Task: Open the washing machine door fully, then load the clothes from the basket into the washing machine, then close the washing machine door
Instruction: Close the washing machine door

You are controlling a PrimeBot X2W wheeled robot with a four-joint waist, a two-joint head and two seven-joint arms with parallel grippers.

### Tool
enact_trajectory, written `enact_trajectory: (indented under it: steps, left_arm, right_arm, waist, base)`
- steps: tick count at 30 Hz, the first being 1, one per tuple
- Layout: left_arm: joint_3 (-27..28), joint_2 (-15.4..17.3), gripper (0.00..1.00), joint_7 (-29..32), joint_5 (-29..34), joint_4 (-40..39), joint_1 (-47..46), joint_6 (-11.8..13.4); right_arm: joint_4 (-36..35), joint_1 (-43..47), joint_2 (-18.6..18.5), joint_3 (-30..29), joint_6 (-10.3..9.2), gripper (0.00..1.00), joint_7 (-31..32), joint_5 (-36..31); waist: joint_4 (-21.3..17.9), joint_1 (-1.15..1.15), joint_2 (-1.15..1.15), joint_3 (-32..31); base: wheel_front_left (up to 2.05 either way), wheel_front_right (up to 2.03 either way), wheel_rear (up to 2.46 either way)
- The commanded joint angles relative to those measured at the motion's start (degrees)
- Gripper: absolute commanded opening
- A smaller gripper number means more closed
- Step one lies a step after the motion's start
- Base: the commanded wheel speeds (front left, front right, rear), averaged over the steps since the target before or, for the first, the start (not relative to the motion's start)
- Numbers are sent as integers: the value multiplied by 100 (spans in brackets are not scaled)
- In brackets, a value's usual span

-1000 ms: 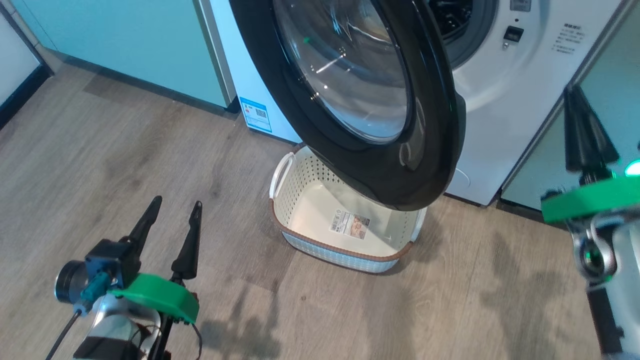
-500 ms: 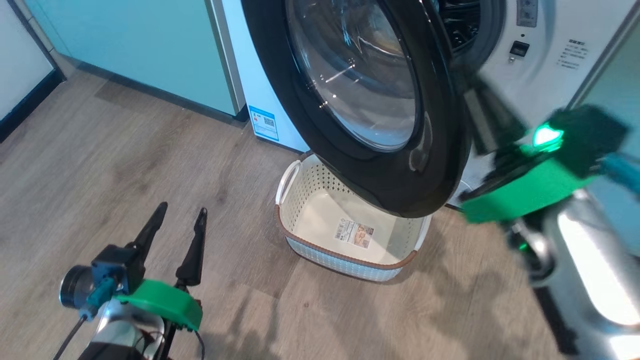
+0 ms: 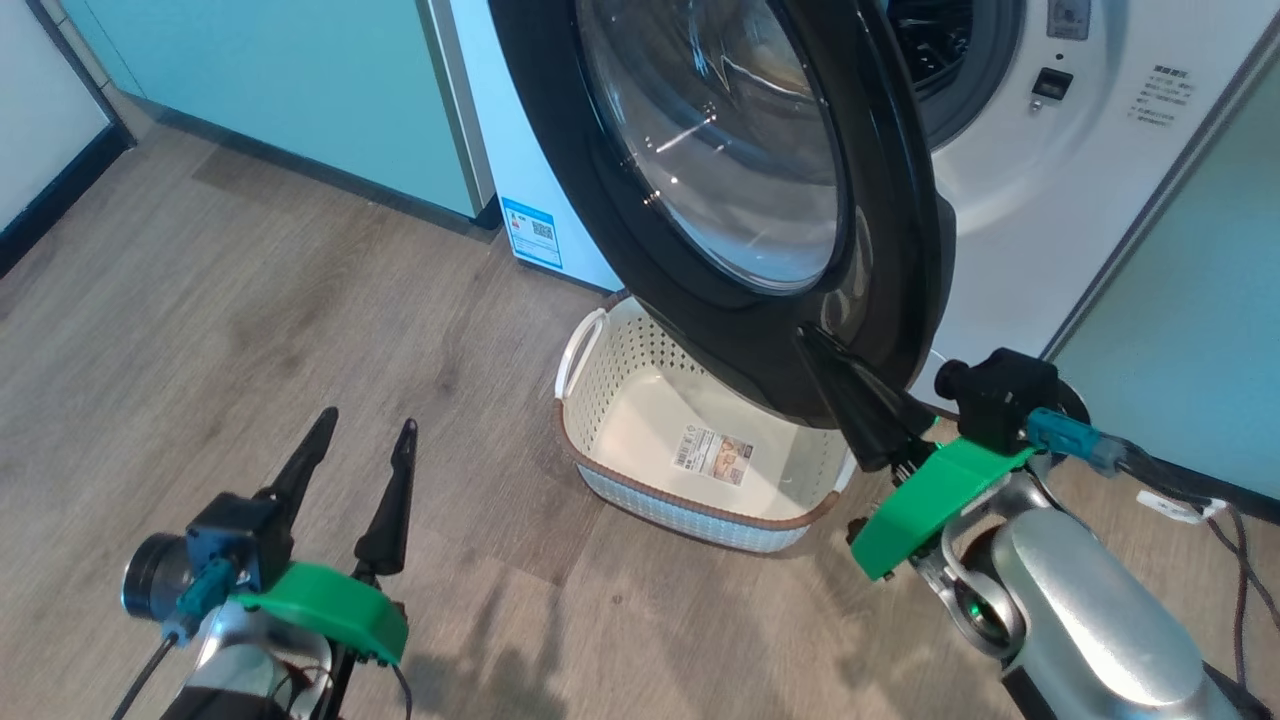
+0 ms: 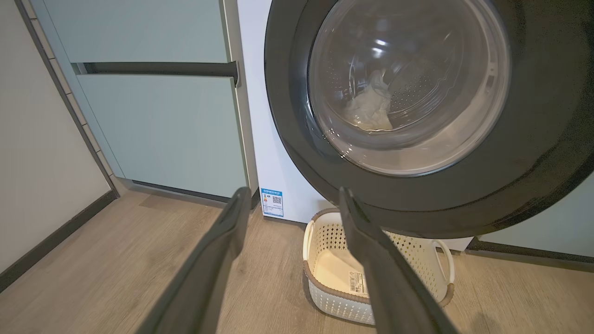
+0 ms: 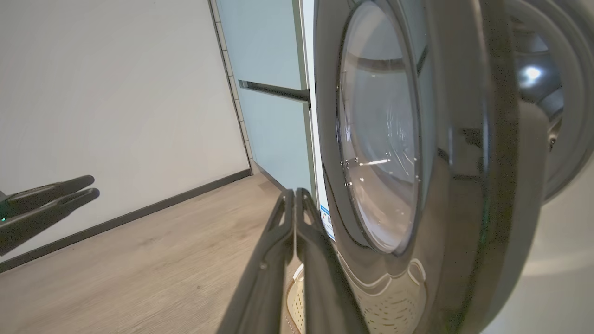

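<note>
Door-closing step: right gripper [image 3: 810,340] at the door rim, basket [image 3: 690,505] empty.
Right gripper pinched shut, tips by the lower black rim of the washing machine door [image 3: 720,170] (half open, contact unclear). Clothes [image 4: 369,104] sit in the drum. Best to push the rim squarely toward the washing machine [image 3: 1030,200] until it latches. Left gripper [image 3: 368,425] spread wide, holding nothing.

Glossy door [image 3: 730,150], matt floor [image 3: 250,300]
Door rim shiny black plastic, centre clear glass; basket [image 3: 690,518] perforated cream plastic; floor wood-grained.

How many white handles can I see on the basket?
2: in the left wrist view, one handle on the left end of the basket, the other handle on its right end.
</note>
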Motion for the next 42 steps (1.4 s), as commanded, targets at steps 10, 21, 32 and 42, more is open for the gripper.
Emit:
enact_trajectory:
  steps: [10,21,32,42]
  left_arm:
    - [235,128,100,-47,-70,-151,-292,10]
    - [227,113,100,-66,-61,-125,-313,22]
    - [238,112,100,-81,-40,-124,-334,18]
    - [184,93,100,-88,54,-124,-382,19]
  right_arm:
    - [513,-493,70,-93,-16,0,-315,141]
    - [803,-701,43,-220,-16,0,-432,162]
    - [929,-788,13,-369,-16,0,-495,146]
    - [1067,-879,-96,-684,-16,0,-532,122]
  waist:
    - [-30,0,0,25]
    - [-21,0,0,47]
    - [-27,0,0,81]
    - [-6,0,0,137]
  base:
    - [0,0,0]
    - [0,0,0]
    - [0,0,0]
    - [0,0,0]
